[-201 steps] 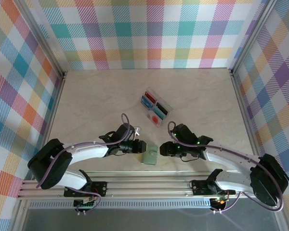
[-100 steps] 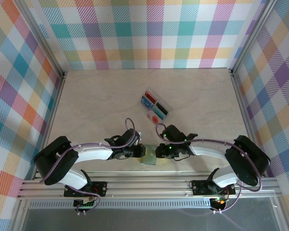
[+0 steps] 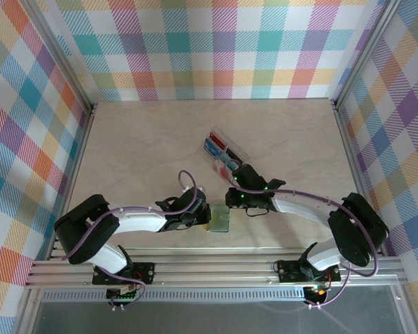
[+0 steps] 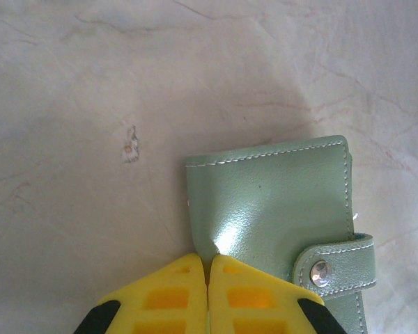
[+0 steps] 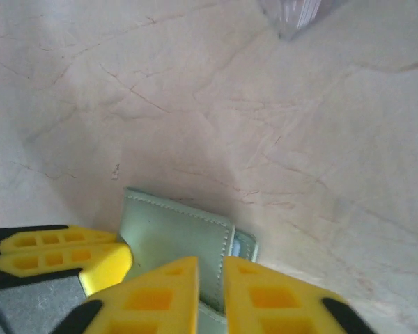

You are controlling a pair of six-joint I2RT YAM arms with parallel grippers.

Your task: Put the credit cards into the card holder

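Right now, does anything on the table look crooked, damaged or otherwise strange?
Only a small thing: the card holder has a shiny dent in its cover edge, just where the left gripper meets it. Nothing looks spilled or broken.

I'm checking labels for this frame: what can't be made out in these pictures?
Cards in the tray: top view, too small to count; right arm covers its near corner.
Holder: left wrist view, cut off by the bottom edge.
Left gripper: shut, but whether leather sits between the fingers is hidden.

left claw (image 4: pixel 207 278): fingers pressed together | right claw (image 5: pixel 210 285): slim gap | left arm (image 3: pixel 136 221), right arm (image 3: pixel 299 204): low, converging
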